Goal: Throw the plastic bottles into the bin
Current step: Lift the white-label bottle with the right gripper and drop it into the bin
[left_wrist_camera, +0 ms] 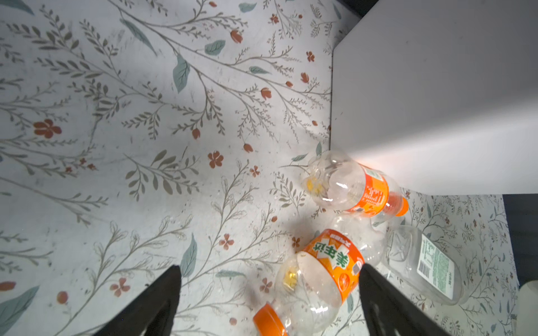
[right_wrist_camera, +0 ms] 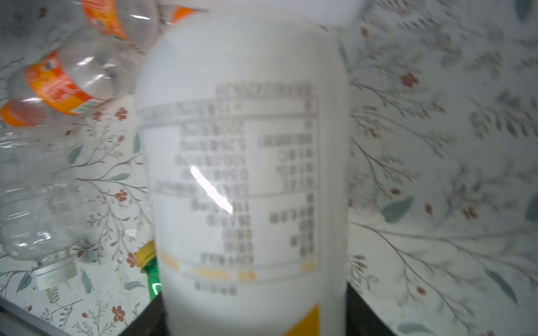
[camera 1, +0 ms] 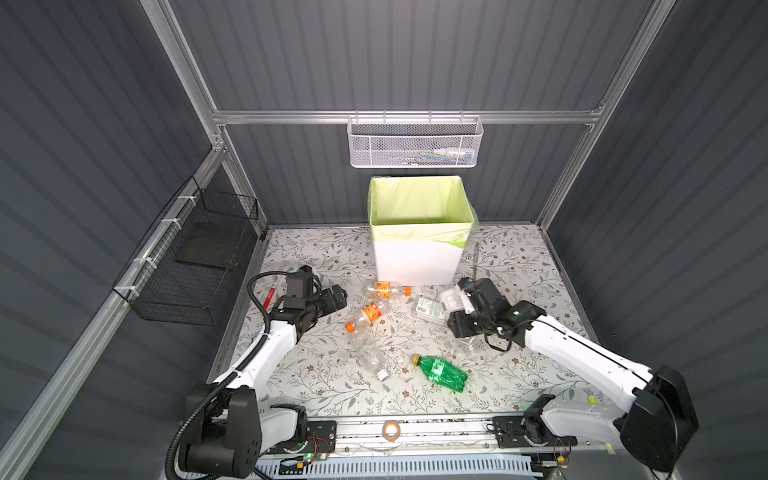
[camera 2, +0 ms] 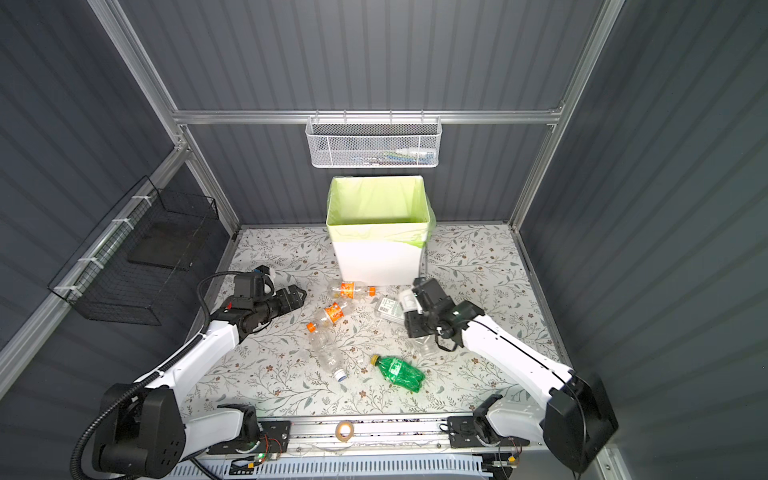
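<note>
Floral-printed sheeting is laid over the table (camera 1: pixel 324 386), enclosed by grey ribbed walls (camera 1: pixel 415 62). A crumpled green bottle (camera 1: pixel 442 372) and a clear bottle (camera 1: pixel 370 357) are seen nearer than both pincers. The left gripper (left_wrist_camera: pixel 270 267) is held low with jaws wide apart, an orange-labelled bottle (left_wrist_camera: pixel 323 276) lying ungripped just ahead of it. A smooth white bottle (right_wrist_camera: pixel 244 160) is clamped in the right gripper (camera 1: pixel 459 303). The bin (camera 1: pixel 415 257) is stood beyond both.

The clear plastic bottle with an orange label (left_wrist_camera: pixel 329 261) says 美年达 in big green letters. The flat clear bottle (left_wrist_camera: pixel 431 264) has a bar code label and the white plastic bottle (right_wrist_camera: pixel 244 174) has a printed table, both too blurry to read.
</note>
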Available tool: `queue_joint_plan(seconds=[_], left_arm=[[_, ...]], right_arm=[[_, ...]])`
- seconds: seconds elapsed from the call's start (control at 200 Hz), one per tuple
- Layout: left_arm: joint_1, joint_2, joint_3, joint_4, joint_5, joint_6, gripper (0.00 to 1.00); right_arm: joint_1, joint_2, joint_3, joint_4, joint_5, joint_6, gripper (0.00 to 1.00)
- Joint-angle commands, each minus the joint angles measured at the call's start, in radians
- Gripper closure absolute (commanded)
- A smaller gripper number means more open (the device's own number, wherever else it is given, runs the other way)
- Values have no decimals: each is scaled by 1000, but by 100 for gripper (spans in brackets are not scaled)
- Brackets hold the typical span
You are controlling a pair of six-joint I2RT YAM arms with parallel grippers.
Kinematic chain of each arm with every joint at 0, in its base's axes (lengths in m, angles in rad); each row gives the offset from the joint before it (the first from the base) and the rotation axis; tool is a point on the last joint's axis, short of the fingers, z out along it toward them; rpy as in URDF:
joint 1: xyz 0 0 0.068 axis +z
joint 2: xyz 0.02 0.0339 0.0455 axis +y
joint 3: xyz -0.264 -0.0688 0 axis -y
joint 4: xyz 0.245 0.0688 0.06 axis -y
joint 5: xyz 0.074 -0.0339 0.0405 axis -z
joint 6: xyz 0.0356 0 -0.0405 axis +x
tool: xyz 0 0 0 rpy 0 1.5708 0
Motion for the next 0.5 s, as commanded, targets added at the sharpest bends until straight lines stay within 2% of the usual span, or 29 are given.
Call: queue_joint_plan(seconds=[0.0, 0.105, 0.205, 0.275, 0.38, 0.415, 0.465, 0.495], left_arm=[[6, -19, -10, -21, 21, -17, 5], [6, -9, -8, -6, 31, -28, 5], [5, -7, -13, 19, 47, -50, 7], [4, -11, -14, 29, 63, -47, 9], [4, -50, -15, 2, 57, -27, 9], [3, -69, -16, -13, 48, -24, 8], [3, -97, -20, -31, 46, -21, 7], [2, -115, -21, -45, 45, -18, 6]], right_arm=[[-68, -114, -119, -61, -49, 119, 38], [-109, -185, -144, -93, -53, 124, 39], [-111, -177, -8, -151, 1, 45, 39], [-110, -135, 195, -174, 24, -40, 40], [-110, 1, 637, -161, 33, -116, 38], [-111, 57, 775, -140, 28, -127, 30], [-111, 121, 932, -105, 30, -128, 5], [-114, 149, 997, -91, 32, -117, 1]])
